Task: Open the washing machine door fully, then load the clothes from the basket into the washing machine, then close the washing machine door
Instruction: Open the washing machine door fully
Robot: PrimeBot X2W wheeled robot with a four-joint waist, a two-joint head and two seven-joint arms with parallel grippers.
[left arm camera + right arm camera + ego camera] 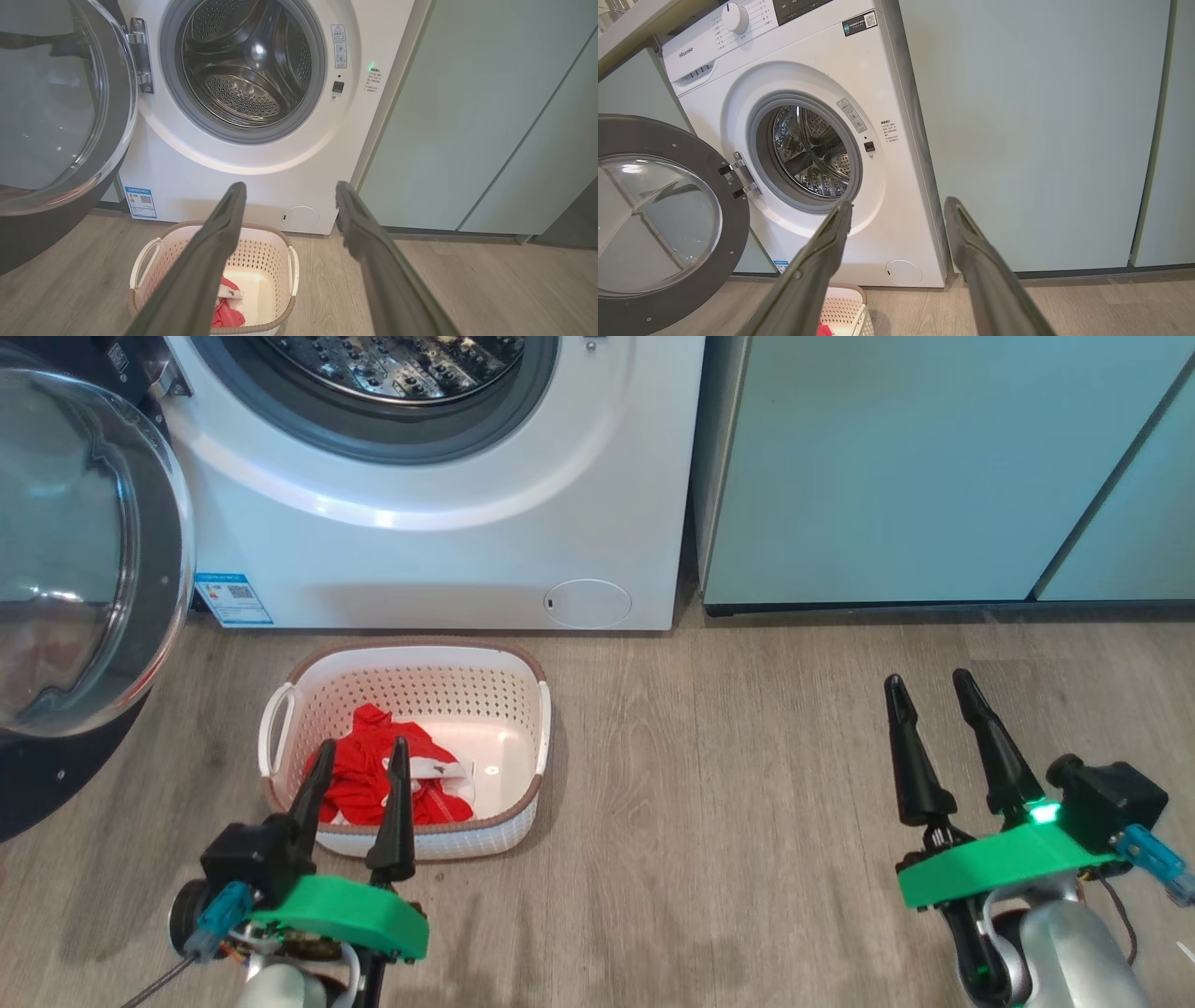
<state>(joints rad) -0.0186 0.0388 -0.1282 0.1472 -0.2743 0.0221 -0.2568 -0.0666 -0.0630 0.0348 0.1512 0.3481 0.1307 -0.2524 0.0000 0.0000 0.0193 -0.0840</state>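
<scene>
The washing machine door [75, 560] is swung wide to the left, so the drum [392, 364] is cleared for loading. The clothes [358, 789] are seen lying in the basket [411, 649], near the washing machine [448, 541]. The left gripper [363, 744] is held over them, fingers apart (ready to grasp, it seems). The right gripper [928, 678], also spread, is held well to the right.

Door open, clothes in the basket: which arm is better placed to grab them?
Left. The left hand, open, is at the basket's near edge, aimed at the clothes; the right hand, also open, is over the floor well off to the basket's right.
</scene>
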